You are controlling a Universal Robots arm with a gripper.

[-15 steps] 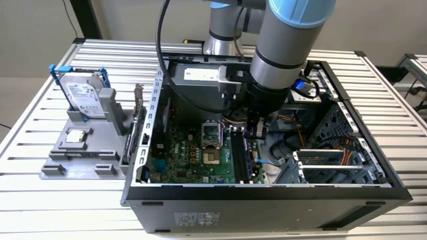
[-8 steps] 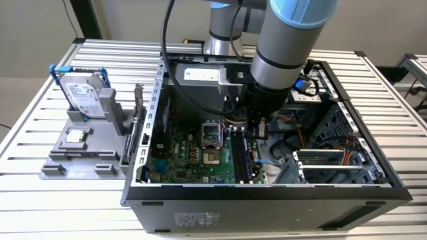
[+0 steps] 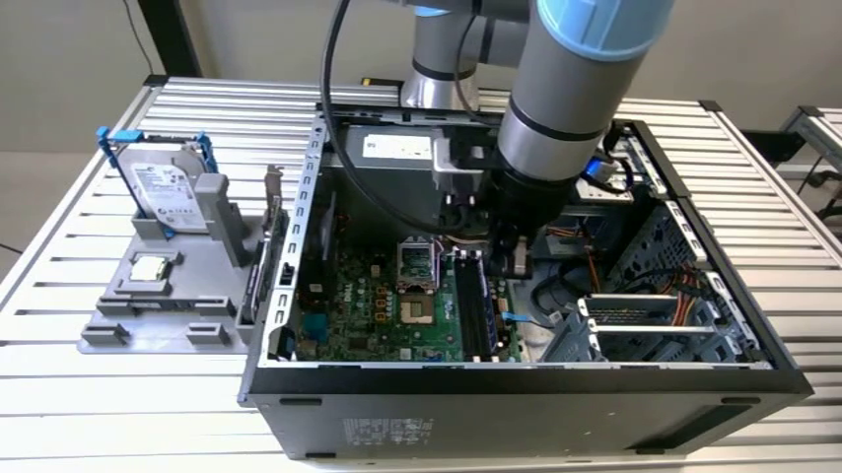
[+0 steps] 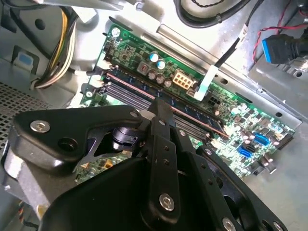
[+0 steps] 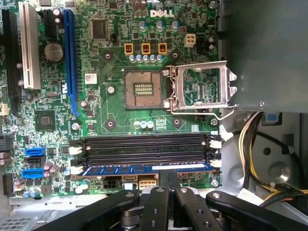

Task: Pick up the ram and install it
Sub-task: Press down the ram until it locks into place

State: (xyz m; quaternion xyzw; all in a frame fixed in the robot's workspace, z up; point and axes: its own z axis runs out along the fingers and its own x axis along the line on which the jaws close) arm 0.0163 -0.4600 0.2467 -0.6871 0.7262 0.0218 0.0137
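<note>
The ram [image 5: 144, 169] is a long thin bluish stick with small chips. It lies lengthwise in the outermost of the black motherboard slots [image 5: 144, 150], in line with the white end clips. In the second wrist view the ram [image 4: 192, 111] runs along the slots next to the board's edge. My gripper [image 5: 168, 179] is down inside the computer case [image 3: 526, 379] with its two black fingers [image 5: 162, 190] pressed together. The tips are above the ram's top edge near its middle rather than clasping its sides. The exterior view has the gripper [image 3: 510, 258] low over the slots.
An open processor socket [image 5: 144, 89] with its raised metal frame [image 5: 204, 86] lies beside the slots. Yellow and black cables [image 5: 250, 139] and a drive cage [image 3: 645, 320] crowd the case. Outside, a grey stand [image 3: 165, 296] holds a hard drive [image 3: 165, 187] and a processor chip [image 3: 152, 266].
</note>
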